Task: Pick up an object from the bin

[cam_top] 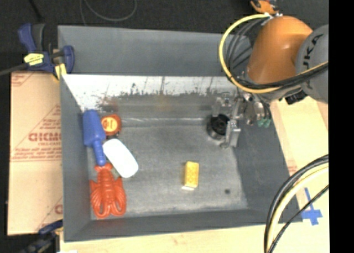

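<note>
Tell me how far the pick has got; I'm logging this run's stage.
Done: the pincer is down inside the bin, on the view's right, beside a small black thing. In hand: whether it grips that thing cannot be told. Left: lifting something out; the yellow block, white oval, blue-handled tool, orange disc and red toy lie on the floor.

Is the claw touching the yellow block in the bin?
Apart. The camera view shows a stretch of bare grey bin floor between the claw and the yellow block.
</note>
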Robot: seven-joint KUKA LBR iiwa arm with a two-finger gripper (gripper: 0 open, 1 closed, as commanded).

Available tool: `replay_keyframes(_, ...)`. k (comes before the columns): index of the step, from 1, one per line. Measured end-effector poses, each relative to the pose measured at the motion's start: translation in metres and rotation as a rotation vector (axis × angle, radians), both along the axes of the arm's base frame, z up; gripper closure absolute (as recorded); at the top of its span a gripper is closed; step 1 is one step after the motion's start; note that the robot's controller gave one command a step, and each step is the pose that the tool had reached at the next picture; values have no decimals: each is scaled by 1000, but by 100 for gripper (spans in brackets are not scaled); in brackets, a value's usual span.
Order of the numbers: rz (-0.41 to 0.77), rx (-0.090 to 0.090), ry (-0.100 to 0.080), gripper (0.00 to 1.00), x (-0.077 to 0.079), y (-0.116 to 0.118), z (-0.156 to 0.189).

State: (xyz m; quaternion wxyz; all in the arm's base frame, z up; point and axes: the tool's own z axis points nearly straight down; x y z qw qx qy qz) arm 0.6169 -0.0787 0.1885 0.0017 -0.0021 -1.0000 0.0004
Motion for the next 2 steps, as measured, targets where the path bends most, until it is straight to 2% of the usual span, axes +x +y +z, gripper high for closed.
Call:
replay_keyframes(1,1,-1,-8,0,1,0,5)
replay_keyframes(2,53,-1,-11,0,0,6,-14)
